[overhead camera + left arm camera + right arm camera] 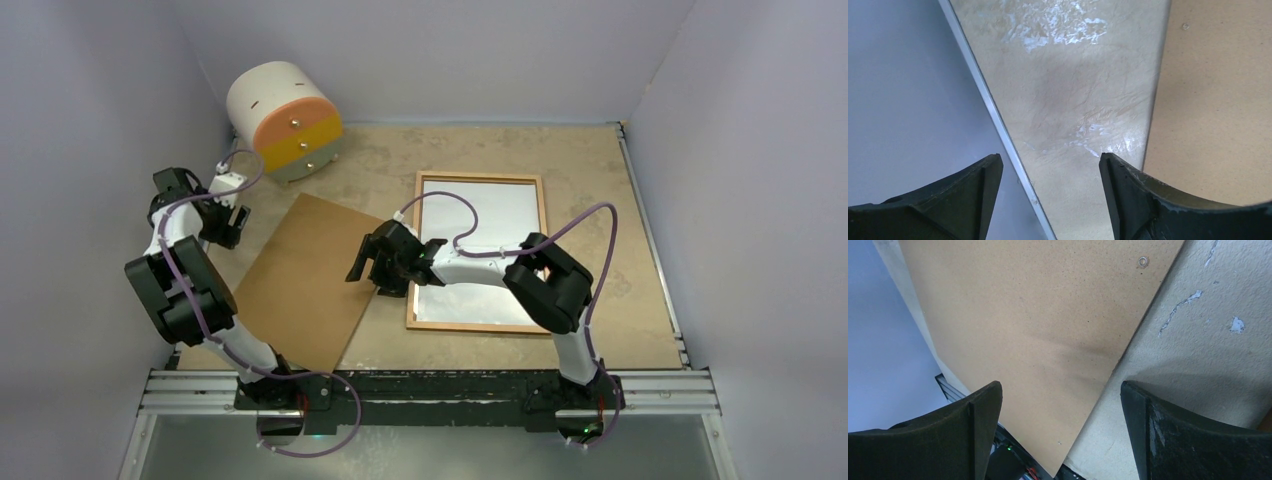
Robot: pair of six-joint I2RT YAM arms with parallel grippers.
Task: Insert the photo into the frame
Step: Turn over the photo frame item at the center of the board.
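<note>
Now | right claw (361,257) spread wide | frame (480,177) just beside it

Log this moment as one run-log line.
left gripper open, empty, beside backing board's left edge | right gripper open, empty, over board's right edge | frame flat on table, white inside
</note>
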